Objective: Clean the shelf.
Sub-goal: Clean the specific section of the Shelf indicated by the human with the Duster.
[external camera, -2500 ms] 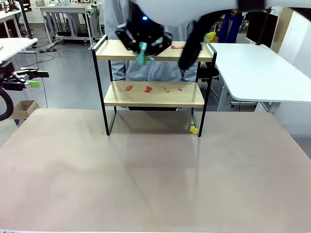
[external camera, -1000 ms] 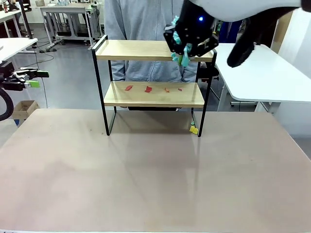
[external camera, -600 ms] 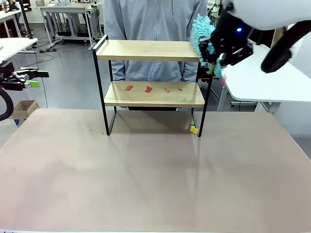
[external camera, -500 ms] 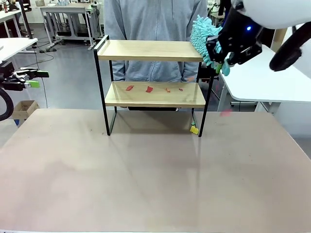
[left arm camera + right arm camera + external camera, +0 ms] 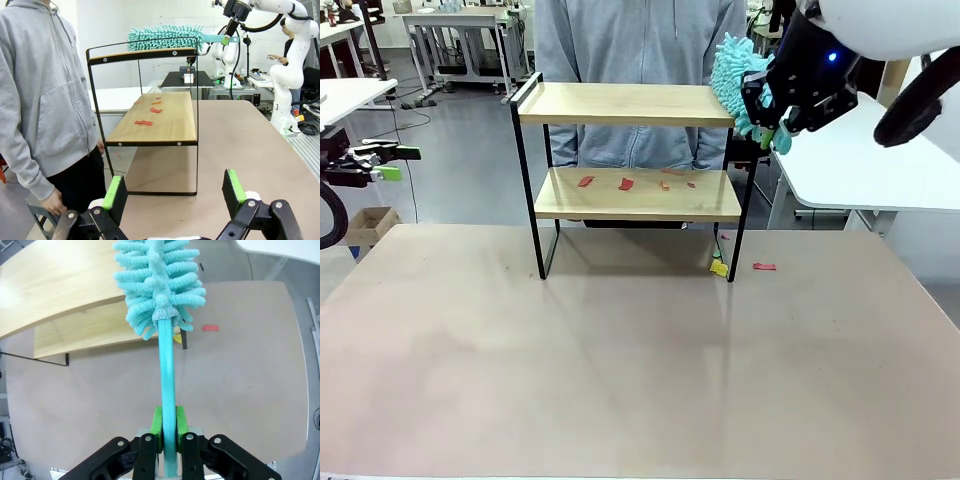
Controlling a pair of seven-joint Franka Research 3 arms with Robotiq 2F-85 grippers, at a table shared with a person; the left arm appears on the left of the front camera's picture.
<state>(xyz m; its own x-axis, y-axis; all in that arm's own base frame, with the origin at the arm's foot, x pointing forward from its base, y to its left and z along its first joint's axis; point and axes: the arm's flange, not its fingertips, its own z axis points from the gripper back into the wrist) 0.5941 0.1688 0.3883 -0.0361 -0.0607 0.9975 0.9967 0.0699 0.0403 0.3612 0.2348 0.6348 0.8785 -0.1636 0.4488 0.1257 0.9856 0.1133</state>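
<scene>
My right gripper (image 5: 168, 427) is clamped on the handle of a teal microfiber duster (image 5: 159, 287), whose head hangs just past the right end of the shelf's (image 5: 630, 105) top board. The shelf stands at the far middle of the table (image 5: 620, 380), in front of a person in a grey hoodie (image 5: 620, 40). The top board looks bare and one red scrap (image 5: 764, 267) lies on the table, so I judge the lower board is next. Its red scraps (image 5: 625, 184) need the duster dropped between the boards and swept sideways. My left gripper (image 5: 174, 187) hangs spread and empty, off to the side.
</scene>
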